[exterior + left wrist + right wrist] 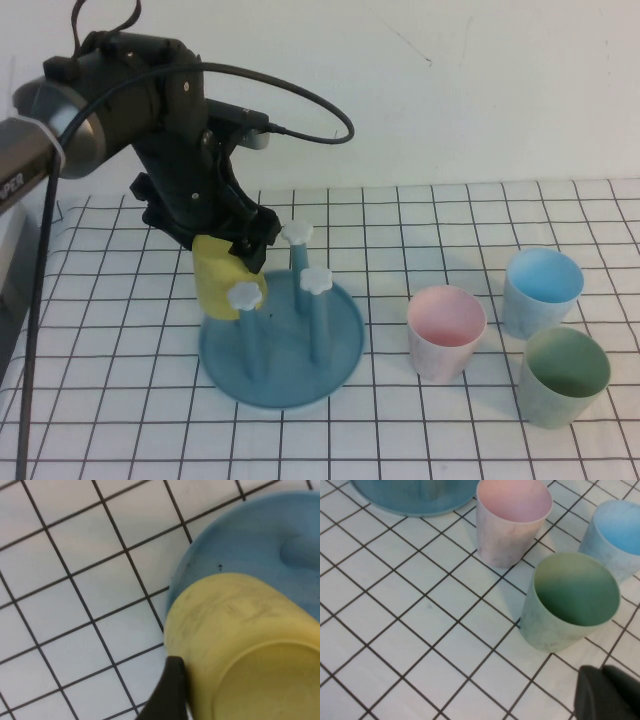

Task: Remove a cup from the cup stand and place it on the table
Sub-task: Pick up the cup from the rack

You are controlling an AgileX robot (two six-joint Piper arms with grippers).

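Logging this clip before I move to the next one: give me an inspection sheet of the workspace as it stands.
Surface: table, white grid cloth.
Job's things: yellow cup inverted at the cup stand, by its pegs.
Other cups: pink cup, blue cup, green cup, upright, right of the stand.
Grippers: left gripper at the yellow cup; right gripper near the green cup.
Cables: black cable looping off the left arm.
Surroundings: plain white wall.
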